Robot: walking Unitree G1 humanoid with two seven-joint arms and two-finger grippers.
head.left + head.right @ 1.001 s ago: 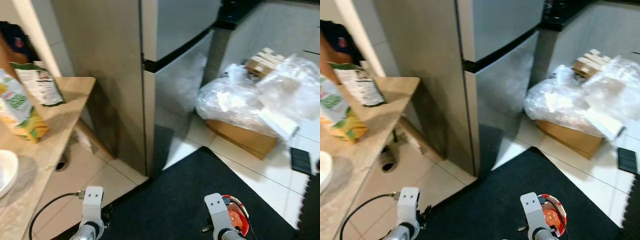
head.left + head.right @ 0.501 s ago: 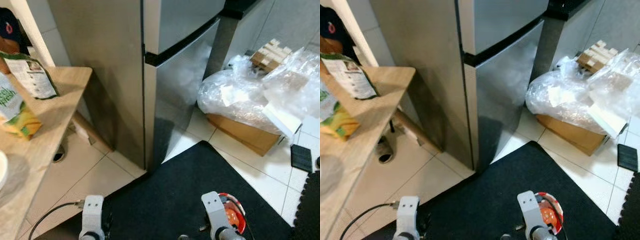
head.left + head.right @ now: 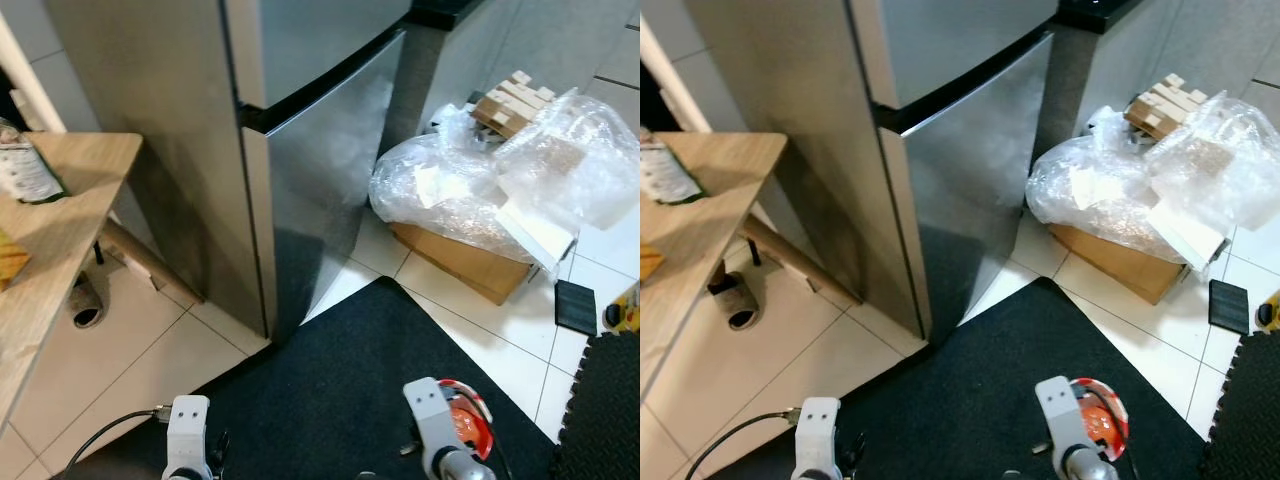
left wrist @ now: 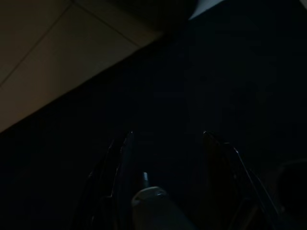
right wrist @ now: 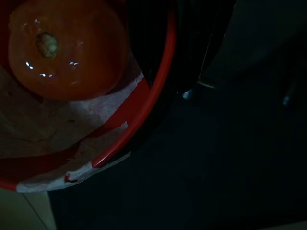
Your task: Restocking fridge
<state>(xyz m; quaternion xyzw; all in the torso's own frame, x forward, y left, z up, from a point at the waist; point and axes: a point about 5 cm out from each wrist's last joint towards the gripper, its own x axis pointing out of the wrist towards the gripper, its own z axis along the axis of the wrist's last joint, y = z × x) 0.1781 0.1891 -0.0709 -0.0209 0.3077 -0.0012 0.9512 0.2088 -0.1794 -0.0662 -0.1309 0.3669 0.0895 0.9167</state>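
A black floor mat point(image 3: 340, 390) lies before the closed steel fridge point(image 3: 300, 150). The right gripper point(image 5: 192, 72) grasps a red-rimmed bowl point(image 5: 120, 124) holding a glossy orange tomato point(image 5: 67, 48), low above the mat. The left gripper point(image 4: 168, 143) hangs with fingers apart.

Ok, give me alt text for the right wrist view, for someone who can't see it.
Close-up, mostly dark: an orange-red tomato sits in a red-rimmed bowl with a white lining. The rest of the frame is deep shadow, so whether the right gripper is open or shut cannot be made out.
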